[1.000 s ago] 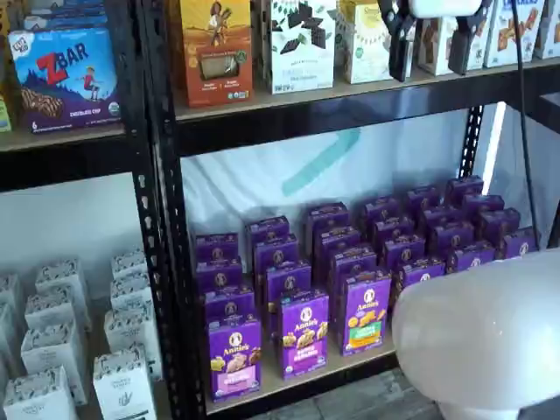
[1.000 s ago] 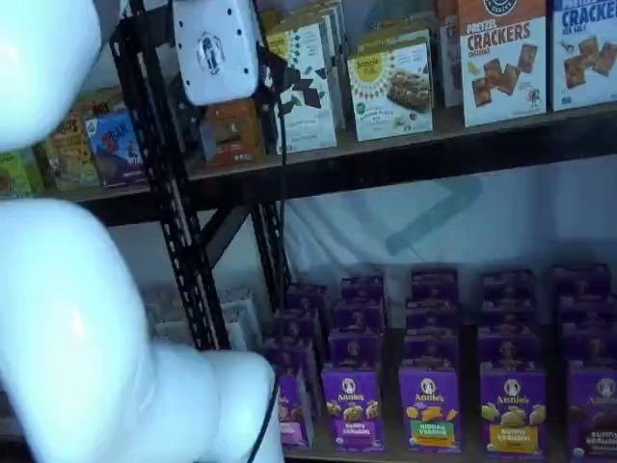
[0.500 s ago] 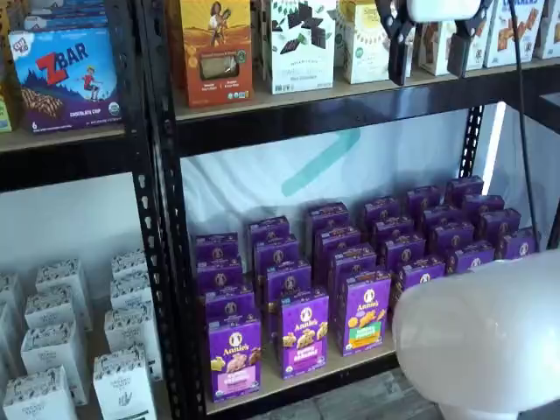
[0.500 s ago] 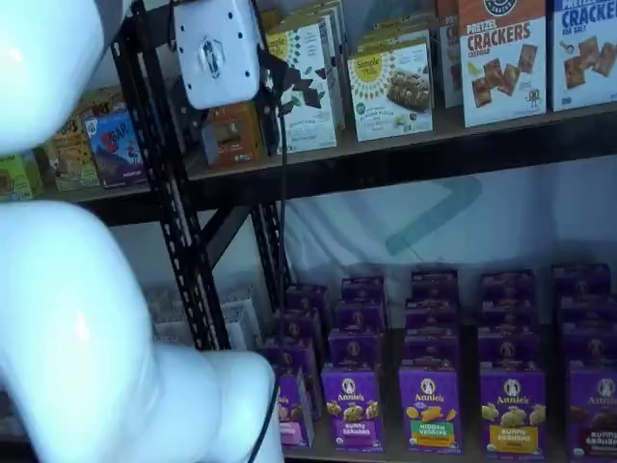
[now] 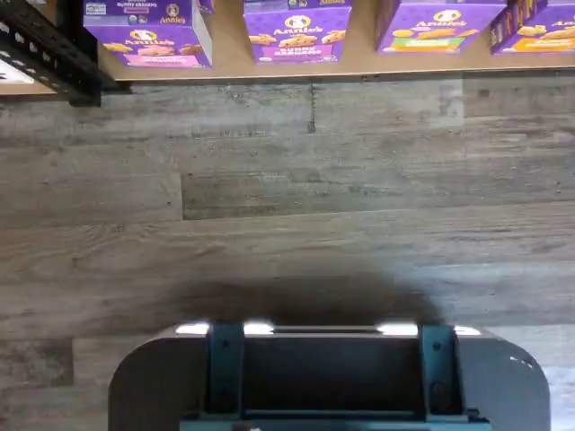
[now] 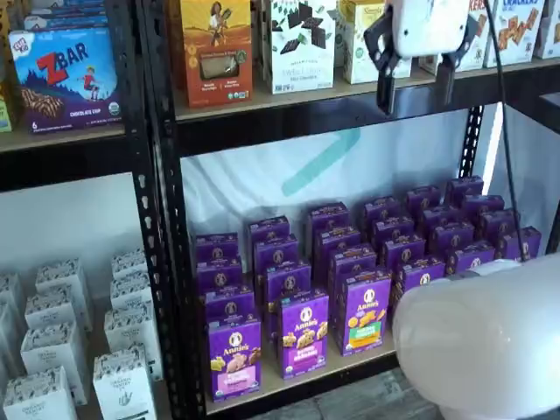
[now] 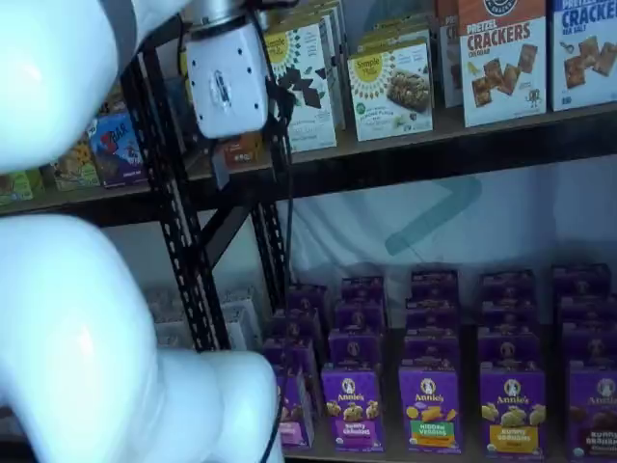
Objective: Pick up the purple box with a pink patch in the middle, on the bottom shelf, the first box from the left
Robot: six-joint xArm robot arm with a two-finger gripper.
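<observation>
Purple box (image 6: 234, 356) fronts the bottom shelf (image 6: 297, 378); a shelf view and the wrist view show the tool (image 6: 415, 86) spread empty.

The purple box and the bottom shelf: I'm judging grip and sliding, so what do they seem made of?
Purple box: looks like printed cardboard, slightly glossy, with sharp folded edges and a pink label panel. Bottom shelf: apparently a light-brown wood or fibreboard panel, matte, with a black metal rail along its front.

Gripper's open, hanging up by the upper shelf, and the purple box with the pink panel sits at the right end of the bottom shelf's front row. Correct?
Not quite. The purple cardboard box with the pink panel stands at the left end of the wooden bottom shelf's front row, as a shelf view shows. The white gripper with black fingers is open, up by the upper shelf.
</observation>
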